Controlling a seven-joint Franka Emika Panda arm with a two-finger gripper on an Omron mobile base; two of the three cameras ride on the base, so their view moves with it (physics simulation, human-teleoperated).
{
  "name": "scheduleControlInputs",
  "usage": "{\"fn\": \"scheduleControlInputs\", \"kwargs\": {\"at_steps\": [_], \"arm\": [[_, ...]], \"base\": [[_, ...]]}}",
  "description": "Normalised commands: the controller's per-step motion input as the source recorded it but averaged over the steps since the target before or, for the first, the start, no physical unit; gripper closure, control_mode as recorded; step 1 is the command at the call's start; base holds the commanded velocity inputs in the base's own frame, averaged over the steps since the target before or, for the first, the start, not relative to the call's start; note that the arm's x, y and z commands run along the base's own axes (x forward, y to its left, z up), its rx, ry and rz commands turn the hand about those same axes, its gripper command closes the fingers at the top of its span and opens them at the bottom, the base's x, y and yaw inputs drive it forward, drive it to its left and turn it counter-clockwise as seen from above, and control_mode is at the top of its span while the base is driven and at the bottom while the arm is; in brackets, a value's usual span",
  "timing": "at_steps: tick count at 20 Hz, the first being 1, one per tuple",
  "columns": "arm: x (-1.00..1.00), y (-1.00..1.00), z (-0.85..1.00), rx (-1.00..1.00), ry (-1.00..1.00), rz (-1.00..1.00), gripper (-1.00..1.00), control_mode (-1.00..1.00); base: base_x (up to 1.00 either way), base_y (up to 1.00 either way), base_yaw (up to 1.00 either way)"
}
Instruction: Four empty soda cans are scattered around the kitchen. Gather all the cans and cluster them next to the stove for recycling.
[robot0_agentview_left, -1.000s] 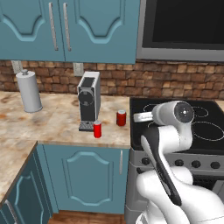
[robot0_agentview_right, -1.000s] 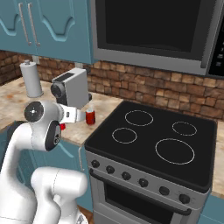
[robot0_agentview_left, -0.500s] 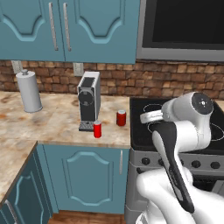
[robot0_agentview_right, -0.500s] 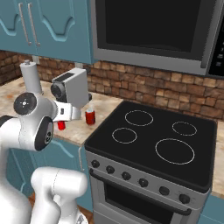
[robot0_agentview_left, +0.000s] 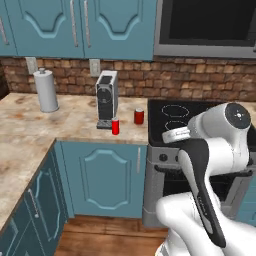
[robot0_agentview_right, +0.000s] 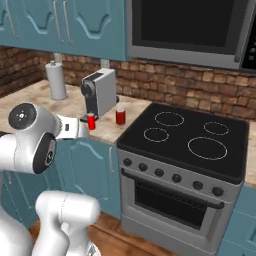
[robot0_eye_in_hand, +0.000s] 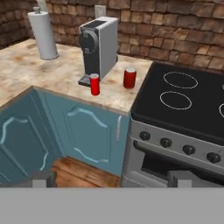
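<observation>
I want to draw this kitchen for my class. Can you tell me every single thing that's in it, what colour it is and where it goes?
soda cans: two, red, on the counter between coffee machine and stove
stove: one, steel with black cooktop, right of the counter
coffee machine: one, grey and white, behind the cans
paper-towel roll: one, grey-white, far left of the counter
microwave: one, black-fronted, above the stove
cabinets: teal, above and below the counter
wall: brick
robot arm: one, white
gripper: one, dark fingertips, open, empty
</observation>
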Motion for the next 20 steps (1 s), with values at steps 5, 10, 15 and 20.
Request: {"fn": "scheduleControlInputs", "kwargs": {"at_steps": [5, 10, 15, 20], "arm": [[0.00, 0.00, 0.00, 0.00, 0.00, 0.00, -1.00, 1.00], [0.00, 0.00, 0.00, 0.00, 0.00, 0.00, -1.00, 1.00], [0.00, 0.00, 0.00, 0.00, 0.00, 0.00, -1.00, 1.00], [0.00, 0.00, 0.00, 0.00, 0.00, 0.00, -1.00, 1.00]], "base": [[-0.83, 0.26, 0.10], [-0.29, 0.08, 0.47], [-0.05, 0.00, 0.50], [-0.22, 0.11, 0.50]]}}
